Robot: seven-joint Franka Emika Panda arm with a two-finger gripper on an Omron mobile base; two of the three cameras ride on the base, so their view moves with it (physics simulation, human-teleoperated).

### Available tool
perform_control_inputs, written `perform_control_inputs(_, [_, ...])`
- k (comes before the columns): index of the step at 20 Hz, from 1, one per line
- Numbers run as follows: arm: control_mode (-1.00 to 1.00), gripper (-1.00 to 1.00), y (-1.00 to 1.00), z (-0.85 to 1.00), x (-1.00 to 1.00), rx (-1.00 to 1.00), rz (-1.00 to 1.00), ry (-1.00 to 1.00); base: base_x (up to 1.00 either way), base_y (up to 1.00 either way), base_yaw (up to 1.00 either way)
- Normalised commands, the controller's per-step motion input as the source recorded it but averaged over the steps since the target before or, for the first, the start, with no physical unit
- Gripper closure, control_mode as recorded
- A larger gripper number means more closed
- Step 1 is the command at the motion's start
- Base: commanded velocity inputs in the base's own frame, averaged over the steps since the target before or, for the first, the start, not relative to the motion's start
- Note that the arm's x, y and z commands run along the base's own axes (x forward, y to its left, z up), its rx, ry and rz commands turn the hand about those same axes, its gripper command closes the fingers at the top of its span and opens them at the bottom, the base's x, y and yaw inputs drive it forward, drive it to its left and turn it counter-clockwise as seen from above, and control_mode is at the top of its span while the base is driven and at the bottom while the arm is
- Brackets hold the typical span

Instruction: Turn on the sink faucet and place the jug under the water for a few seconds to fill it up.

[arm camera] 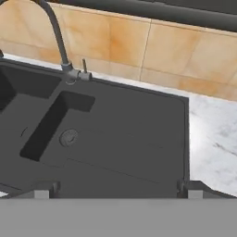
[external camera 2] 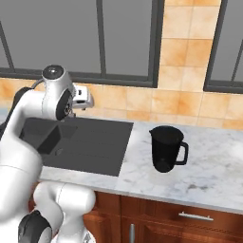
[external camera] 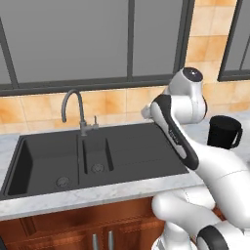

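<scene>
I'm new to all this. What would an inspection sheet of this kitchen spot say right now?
Surface: marble counter, bare apart from the jug.
Job's things: sink faucet behind the black sink, no water running; black jug upright on the counter, right of the sink.
Clutter: nothing seen.
Grippers: gripper open, empty, above the drainboard, facing the faucet.
Cables: nothing seen.
Surroundings: orange tiled wall, dark-framed windows, wooden cabinets below.
</scene>
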Motion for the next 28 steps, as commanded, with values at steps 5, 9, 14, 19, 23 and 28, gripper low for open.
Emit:
perform_control_inputs(5, [-1.0,-1.0,0.29,-0.44,0.35,0.05,0.53,-0.39,0.0,0.0,0.0])
perform_control_inputs(9, [-1.0,-1.0,0.26,-0.09,0.94,0.09,0.5,-0.09,0.0,0.0,0.0])
perform_control_inputs(14, [-1.0,-1.0,0.3,-0.02,0.88,0.04,0.4,0.0,0.0,0.0,0.0])
perform_control_inputs(19, [-1.0,-1.0,0.05,-0.11,0.12,0.0,0.2,0.0,0.0,0.0,0.0])
perform_control_inputs(23, [-1.0,-1.0,0.34,-0.15,0.27,0.0,0.07,-0.07,0.0,0.0,0.0])
perform_control_inputs(28, [-1.0,-1.0,0.51,0.0,0.52,0.0,0.0,-0.02,0.0,0.0,0.0])
